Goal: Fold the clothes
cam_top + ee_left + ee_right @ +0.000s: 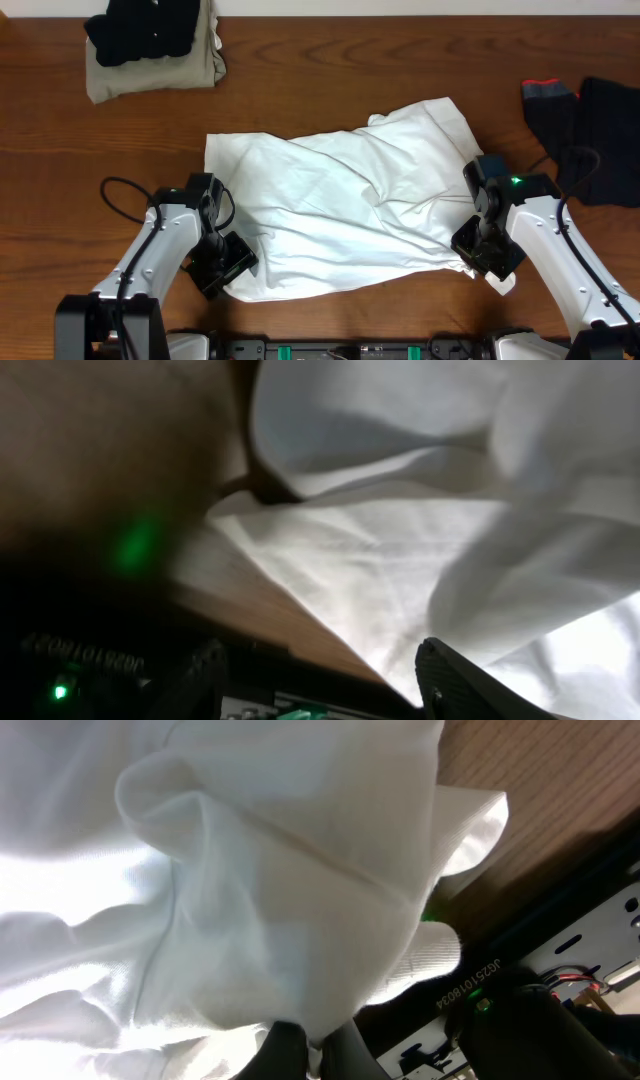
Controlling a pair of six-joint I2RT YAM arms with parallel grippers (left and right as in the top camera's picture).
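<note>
In the right wrist view one line of print can be made out: a white code [468, 988] on a dark strip [505, 982] of the rig at the edge of the bench [560, 780], seen upside down. It seems to begin "JG25" and end "8024"; the characters between are too unclear to be sure of. In the left wrist view a pale code [85, 648] runs along a black housing [60, 615] at lower left, also inverted and too blurred to read.

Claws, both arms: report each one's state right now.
Left claw: open, gripping nothing.
Right claw: shut on the white shirt.
</note>
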